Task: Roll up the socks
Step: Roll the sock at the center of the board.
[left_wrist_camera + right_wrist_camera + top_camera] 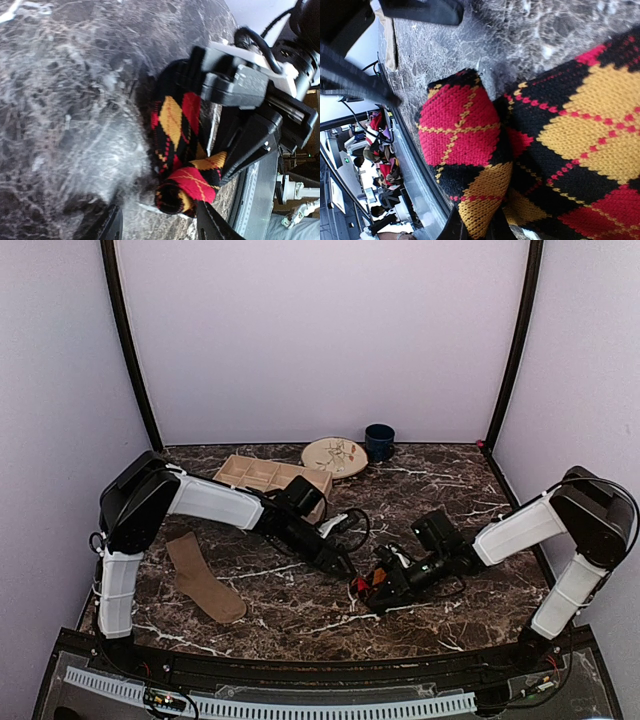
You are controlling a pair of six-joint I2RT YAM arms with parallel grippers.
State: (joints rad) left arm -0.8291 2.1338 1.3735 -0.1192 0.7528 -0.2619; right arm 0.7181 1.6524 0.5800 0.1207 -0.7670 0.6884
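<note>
Black argyle sock (175, 125) bunched on marble table (450, 490) near front centre, one end rolled, right gripper (380, 585) clamped tight on its fabric, left gripper (160, 226) partly apart at the rolled end, no grip evident, tan sock (205, 580) flat, well apart at left.

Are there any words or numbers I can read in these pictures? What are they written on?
None: no word, number, brand or sign can be read in any view.
The plate has a drawing on it, not letters.
The argyle sock shows red, yellow and black diamonds.
The background clutter in the right wrist view is too small and blurred to read.
</note>
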